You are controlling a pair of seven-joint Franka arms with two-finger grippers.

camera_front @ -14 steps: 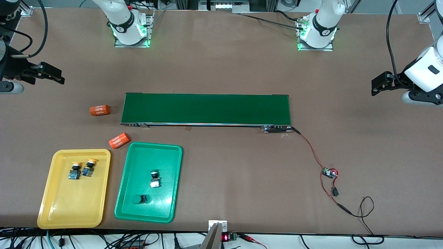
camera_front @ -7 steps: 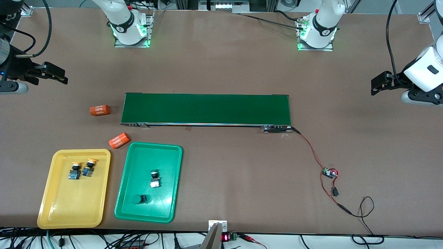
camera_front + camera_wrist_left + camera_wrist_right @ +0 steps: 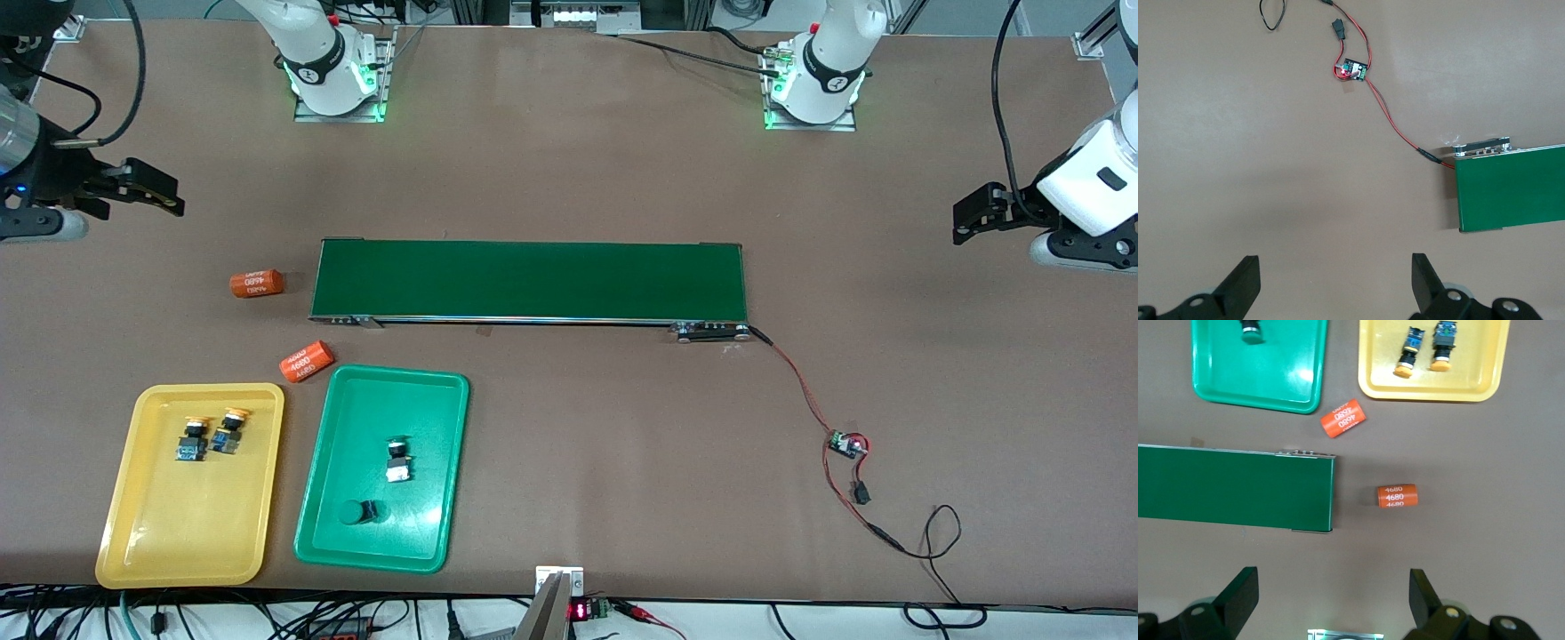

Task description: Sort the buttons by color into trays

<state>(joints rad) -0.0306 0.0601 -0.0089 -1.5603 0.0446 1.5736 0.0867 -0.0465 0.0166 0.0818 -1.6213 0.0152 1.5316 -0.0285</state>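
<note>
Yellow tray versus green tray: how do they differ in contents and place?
The yellow tray holds two yellow-capped buttons lying side by side; the green tray holds two green-capped buttons set apart, one nearer the camera. The yellow tray lies closer to the right arm's end of the table than the green tray. Both are shallow, rounded rectangles, each with two buttons.

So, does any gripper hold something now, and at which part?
Nothing is held. The left gripper is open and empty over bare table at its end; the right gripper is open and empty too, near the conveyor belt's end.
</note>
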